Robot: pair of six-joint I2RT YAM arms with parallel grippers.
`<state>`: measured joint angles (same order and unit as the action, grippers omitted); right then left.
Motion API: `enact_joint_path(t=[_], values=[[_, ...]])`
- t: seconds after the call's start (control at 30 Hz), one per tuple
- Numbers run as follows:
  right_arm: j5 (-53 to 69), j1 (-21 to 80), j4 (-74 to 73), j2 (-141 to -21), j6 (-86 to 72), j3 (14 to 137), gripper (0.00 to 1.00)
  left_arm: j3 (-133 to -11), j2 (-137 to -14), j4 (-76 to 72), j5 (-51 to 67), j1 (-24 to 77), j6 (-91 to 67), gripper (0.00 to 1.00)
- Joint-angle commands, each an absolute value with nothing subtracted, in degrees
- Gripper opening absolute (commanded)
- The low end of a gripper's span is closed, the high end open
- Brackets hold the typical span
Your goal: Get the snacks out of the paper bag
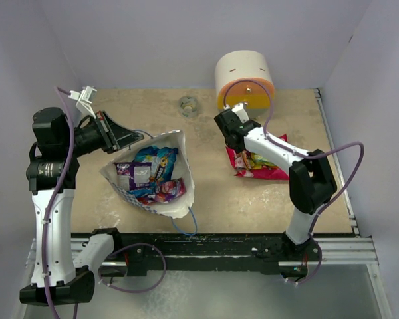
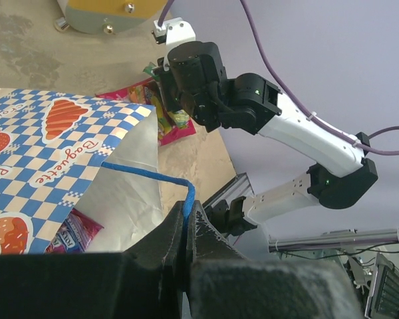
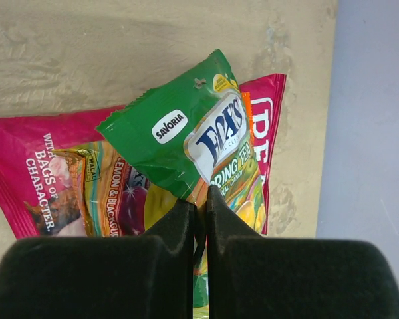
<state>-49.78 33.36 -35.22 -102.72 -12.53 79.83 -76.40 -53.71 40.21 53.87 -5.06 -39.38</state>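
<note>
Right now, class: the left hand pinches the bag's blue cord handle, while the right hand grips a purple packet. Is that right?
No: the right hand grips a green Fox's packet, as the right wrist view shows. The left hand does pinch the blue cord handle.

Your blue-and-white checkered paper bag (image 1: 175,141) lies open on the tan worktop (image 1: 253,206), with glossy purple, blue and pink snack packets (image 1: 149,174) inside it. Your left tool (image 1: 136,137) meets the bag's far left rim. Right of the bag, your right tool (image 1: 234,136) hangs above a green packet (image 1: 251,159) and red packets (image 1: 274,174). Beyond the bag stands a rounded cream-and-orange box (image 1: 243,76).
</note>
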Motion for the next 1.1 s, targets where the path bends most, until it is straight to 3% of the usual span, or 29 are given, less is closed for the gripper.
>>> enact_joint_path(t=[0.0, 0.27, 0.57, 0.8, 0.93, 1.07], values=[[-48.9, 33.2, -32.6, -103.2, -13.5, 80.4, 0.00, -77.3, -52.2, 39.3, 55.7, -4.7, -38.5, 0.00], [-44.9, 32.4, -29.7, -105.0, -16.3, 76.4, 0.08, -78.4, -51.6, 40.8, 56.1, -4.7, -38.2, 0.00], [-42.1, 32.4, -30.8, -101.4, -17.0, 76.4, 0.41, -79.0, -51.0, 41.9, 55.8, -4.7, -38.0, 0.00], [-37.1, 32.4, -35.2, -91.6, -18.0, 75.5, 0.57, -78.0, -49.2, 43.1, 55.7, -4.7, -37.9, 0.00], [-27.3, 32.5, -29.5, -83.9, -13.8, 70.0, 0.65, -76.5, -47.6, 43.3, 55.5, -4.7, -37.7, 0.00], [-10.5, 32.6, -23.4, -76.7, -11.6, 63.9, 0.67, -74.2, -46.2, 42.8, 55.9, -4.7, -39.1, 0.00]])
